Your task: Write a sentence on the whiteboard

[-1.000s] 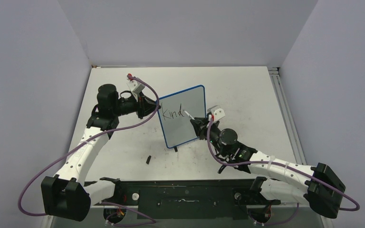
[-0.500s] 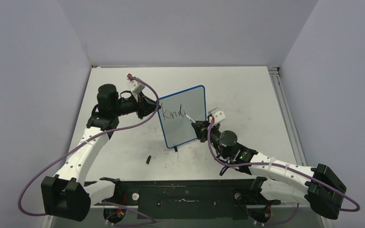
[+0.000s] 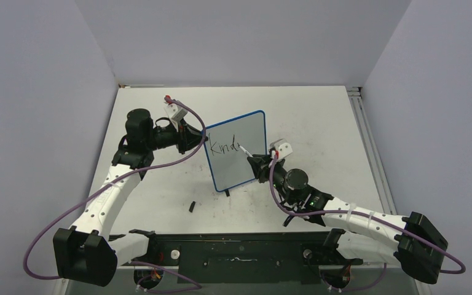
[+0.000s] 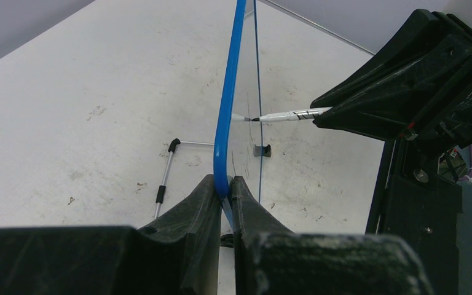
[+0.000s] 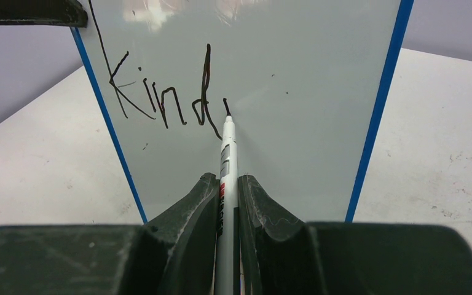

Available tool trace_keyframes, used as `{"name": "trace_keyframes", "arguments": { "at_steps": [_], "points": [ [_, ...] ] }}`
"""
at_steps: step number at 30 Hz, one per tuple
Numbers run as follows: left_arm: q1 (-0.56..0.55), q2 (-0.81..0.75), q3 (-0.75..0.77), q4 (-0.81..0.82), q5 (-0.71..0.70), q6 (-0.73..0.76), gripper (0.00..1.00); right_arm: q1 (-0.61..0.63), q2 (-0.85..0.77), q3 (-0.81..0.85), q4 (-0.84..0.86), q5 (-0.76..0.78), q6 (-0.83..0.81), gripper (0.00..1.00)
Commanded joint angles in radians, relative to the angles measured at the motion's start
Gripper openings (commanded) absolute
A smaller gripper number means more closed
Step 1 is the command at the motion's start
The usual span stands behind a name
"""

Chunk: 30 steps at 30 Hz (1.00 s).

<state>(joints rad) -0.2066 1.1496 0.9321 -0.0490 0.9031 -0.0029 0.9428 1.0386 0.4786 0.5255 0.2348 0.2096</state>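
The whiteboard (image 3: 239,166) stands upright on the bench (image 3: 319,123) in the middle of the top view, its written face turned toward the lower right of the frame. The left claw (image 3: 202,141) is pressed together on the board's left edge. In the left wrist view the blue frame rises from between its two fingers at bottom centre. The right claw (image 3: 254,161) pinches a marker (image 5: 227,153), and the barrel runs straight out from between the fingers.

The lettering (image 5: 160,98) sits in the upper left of the right wrist view. It reads "Kind", plus a short first stroke of the next letter, so most of the sentence is not yet written.

The next move depends on how the pen meets the board. The board face lies directly ahead of the right claw. The marker's long axis points nearly square into the face, and its tip touches the face just right of the "d". From the left wrist, the pen comes in from the right of the frame and meets the face at mid-height.

Blank board stretches from the tip toward the right-hand blue edge, so the coming strokes probably run that way. The right arm is the nearer one to the writing. The left arm steadies the opposite side, and its grip has to resist the pen's push so the board does not swing.
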Motion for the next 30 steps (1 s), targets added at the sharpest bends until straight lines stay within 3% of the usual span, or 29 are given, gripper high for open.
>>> {"name": "trace_keyframes", "arguments": {
  "at_steps": [1,30],
  "points": [
    [-0.007,0.018,0.003,-0.063,0.022,0.041,0.0,-0.004,0.001,0.044,0.089,0.002,-0.016,0.05],
    [-0.007,0.021,0.005,-0.063,0.023,0.04,0.0,-0.04,-0.021,0.026,0.045,0.045,-0.01,0.05]
  ]
}}
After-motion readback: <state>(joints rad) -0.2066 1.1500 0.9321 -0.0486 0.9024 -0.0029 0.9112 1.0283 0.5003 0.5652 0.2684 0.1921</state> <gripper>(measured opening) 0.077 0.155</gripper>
